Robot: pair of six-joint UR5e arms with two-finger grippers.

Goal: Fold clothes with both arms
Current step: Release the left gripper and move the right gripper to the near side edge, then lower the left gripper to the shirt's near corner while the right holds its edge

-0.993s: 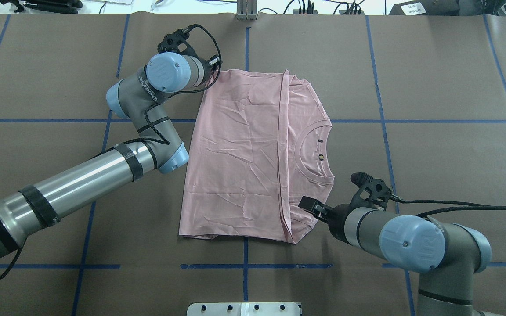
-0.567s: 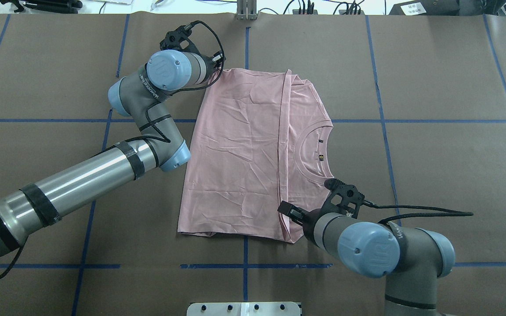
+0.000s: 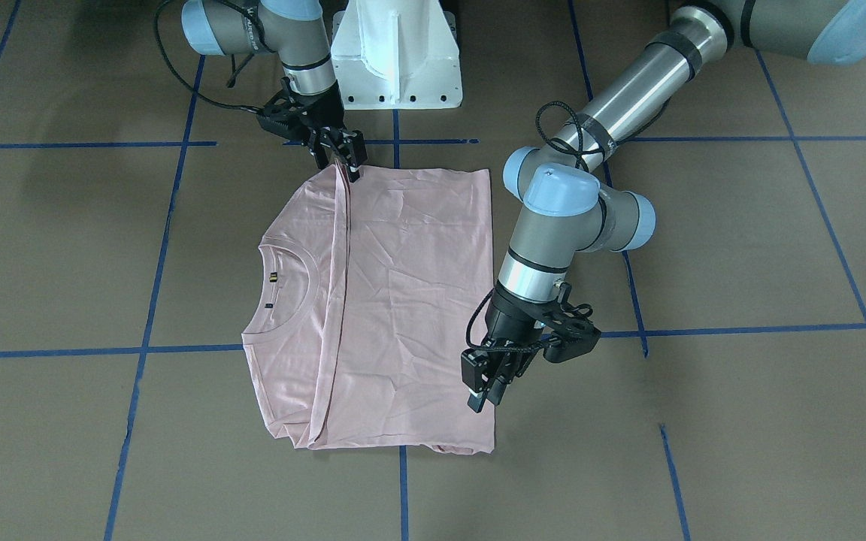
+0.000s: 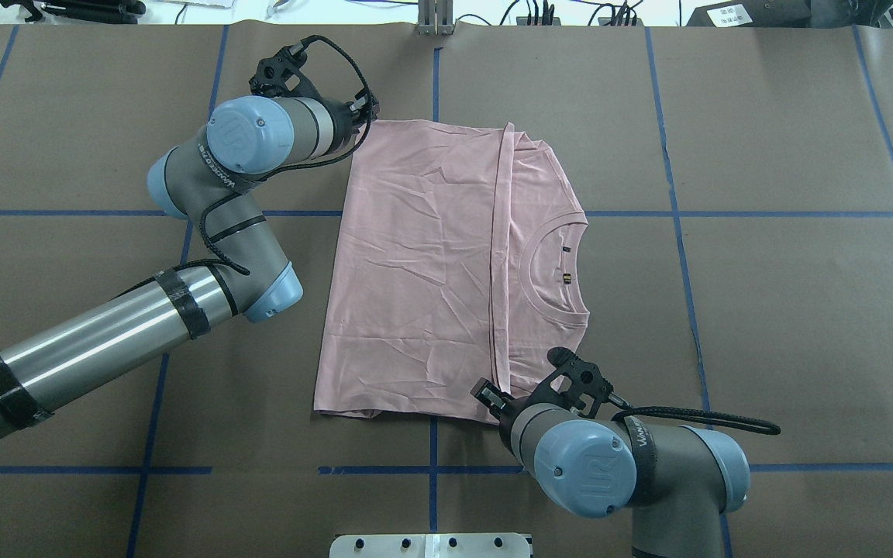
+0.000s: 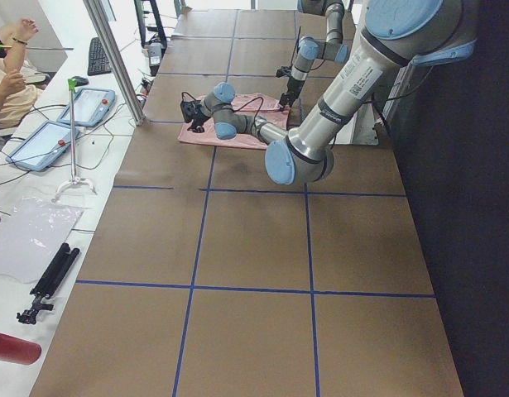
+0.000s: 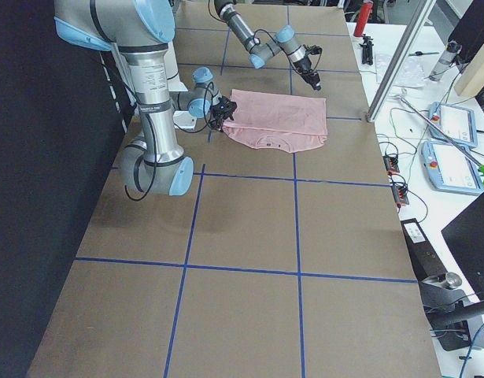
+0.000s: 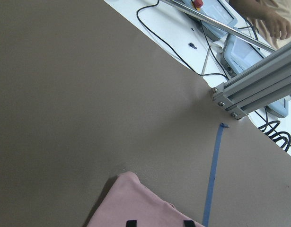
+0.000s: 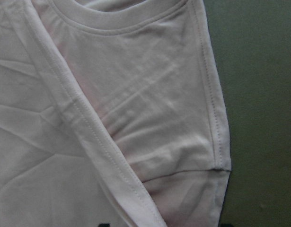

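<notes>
Since a second ago our right arm has swung left along the near edge of the T-shirt [image 4: 423, 263], and the right hand [image 3: 344, 164] now sits at the near end of the folded-over hem edge [image 4: 499, 256]. Our left arm has drawn back leftward, and the shirt's far left corner has shifted a little with it. We see the shirt lying flat in the middle of the surface [image 4: 764, 310], between both arms. The right hand is spread wide, its fingertips [image 8: 103, 224] straddling the hem edge and the shoulder layer. The left hand [image 3: 481, 392] hovers at the far left corner with fingertips [image 7: 131, 223] apart, more narrowly, pinching nothing we can make out.

We judge that the risk lies in the layers. If it closes here, the right hand may catch only the top panel, or the layers beneath too, and the fold would drag askew. The left hand has only the corner's tip, which could slip free.

The collar [image 4: 530, 267] points right. The body axis runs left to right, while the folded bundle's longer side runs near to far.
</notes>
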